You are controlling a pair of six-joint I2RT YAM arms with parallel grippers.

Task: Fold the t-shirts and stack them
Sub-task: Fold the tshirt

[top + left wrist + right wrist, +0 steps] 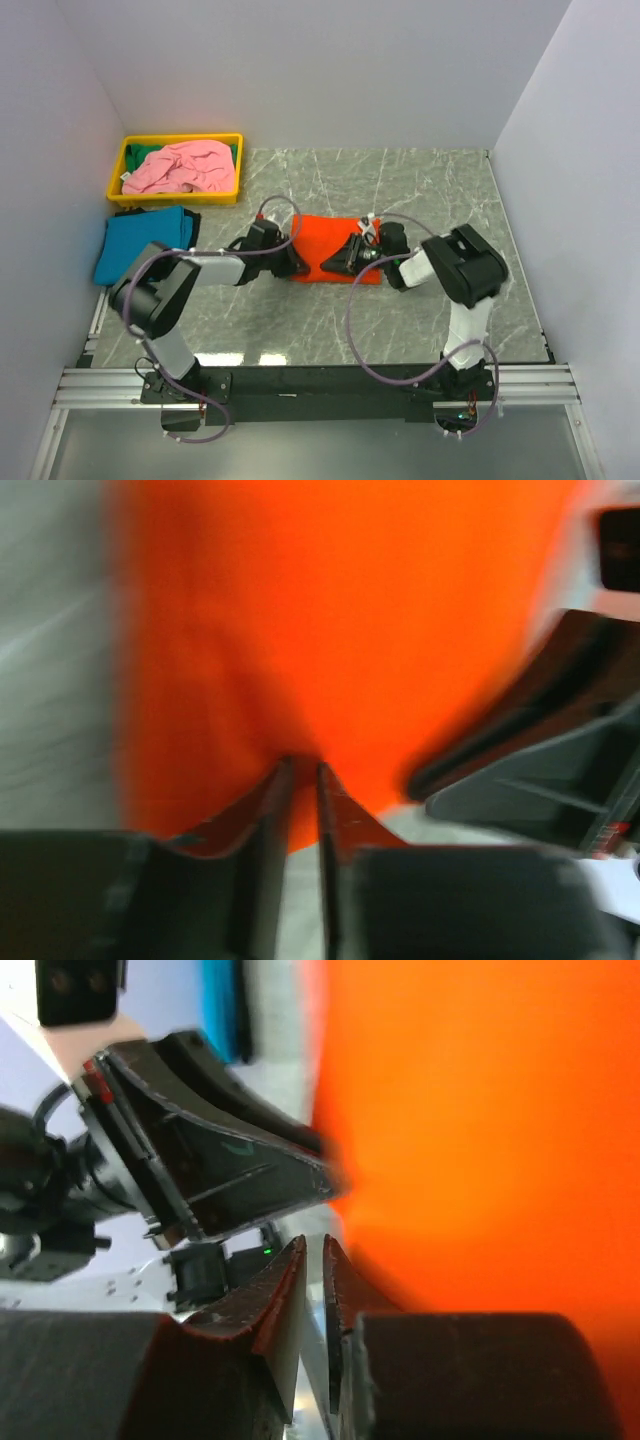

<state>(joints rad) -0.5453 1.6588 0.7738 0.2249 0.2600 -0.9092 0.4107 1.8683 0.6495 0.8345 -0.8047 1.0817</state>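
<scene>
The bright orange t-shirt [325,240] lies folded flat at the table's middle; it fills the left wrist view [330,610] and the right of the right wrist view [480,1110]. My left gripper [294,264] is at its near left edge, jaws almost together [301,763] with orange cloth just beyond the tips. My right gripper [343,266] is at the near edge just beside it, jaws almost together [314,1243], with only table showing between them. The teal blue t-shirt [140,245] lies folded at the far left. The pale pink t-shirt [185,166] is bunched in the yellow tray [176,196].
Some green cloth [150,153] shows under the pink shirt in the tray. The two grippers are very close together; the left one [230,1170] looms in the right wrist view. White walls enclose the marble table [420,200] on three sides.
</scene>
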